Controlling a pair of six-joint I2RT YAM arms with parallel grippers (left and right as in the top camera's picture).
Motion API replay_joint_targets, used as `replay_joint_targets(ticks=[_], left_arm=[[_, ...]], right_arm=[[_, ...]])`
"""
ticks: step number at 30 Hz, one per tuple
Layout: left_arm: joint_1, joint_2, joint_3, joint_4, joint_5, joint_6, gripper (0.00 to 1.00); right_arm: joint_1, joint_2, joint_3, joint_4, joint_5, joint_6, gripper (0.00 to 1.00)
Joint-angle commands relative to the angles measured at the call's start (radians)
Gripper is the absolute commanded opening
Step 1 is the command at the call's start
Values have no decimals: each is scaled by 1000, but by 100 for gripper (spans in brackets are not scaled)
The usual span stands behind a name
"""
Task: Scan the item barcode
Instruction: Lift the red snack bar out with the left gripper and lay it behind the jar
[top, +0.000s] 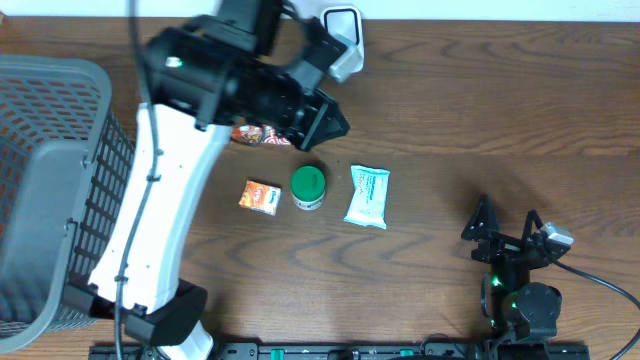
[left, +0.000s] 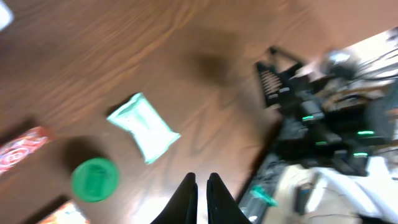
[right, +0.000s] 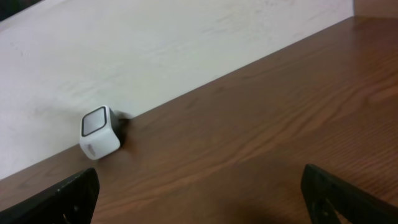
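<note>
Three small items lie in a row mid-table: an orange packet (top: 260, 196), a green-lidded tub (top: 308, 187) and a white and teal pack (top: 367, 196). A red packet (top: 262, 135) shows partly under my left arm. The white cube scanner (top: 343, 40) stands at the far edge, with its dark window in the right wrist view (right: 99, 132). My left gripper (top: 325, 125) hangs above the table, shut with nothing in it. Its view shows the closed fingers (left: 200, 183) over bare wood, with the teal pack (left: 144, 126) and green tub (left: 94, 179) beyond. My right gripper (top: 505, 225) stands open at the near right.
A grey mesh basket (top: 50, 180) fills the left side. A pale wall (right: 155, 43) rises behind the scanner. In the left wrist view the right arm (left: 311, 112) is blurred at the right, and the red packet (left: 22, 148) lies at the left edge.
</note>
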Motion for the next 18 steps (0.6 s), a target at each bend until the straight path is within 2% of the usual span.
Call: replay_joint_targets(ticks=[1, 6, 9, 11, 12, 13, 16, 18], left_arm=[[-8, -16, 3, 18, -182, 30, 9], [34, -18, 2, 25, -196, 4, 9], [66, -16, 2, 34, -199, 0, 16], [85, -15, 1, 58, -226, -36, 17], [93, -11, 1, 76, -266, -81, 26], [98, -7, 1, 92, -312, -134, 40], [106, 16, -2, 122, -508, -365, 73], [105, 39, -2, 123, -619, -512, 82]], right_arm=[[1, -1, -1, -2, 6, -3, 99], [1, -1, -1, -2, 6, -3, 99], [1, -1, -1, -2, 6, -3, 99], [1, -1, -1, -2, 6, -3, 99], [1, -1, -1, -2, 6, -3, 99], [1, -1, -1, -2, 6, -3, 99], [1, -1, -1, -2, 6, -3, 99], [1, -1, -1, -2, 6, -3, 99]])
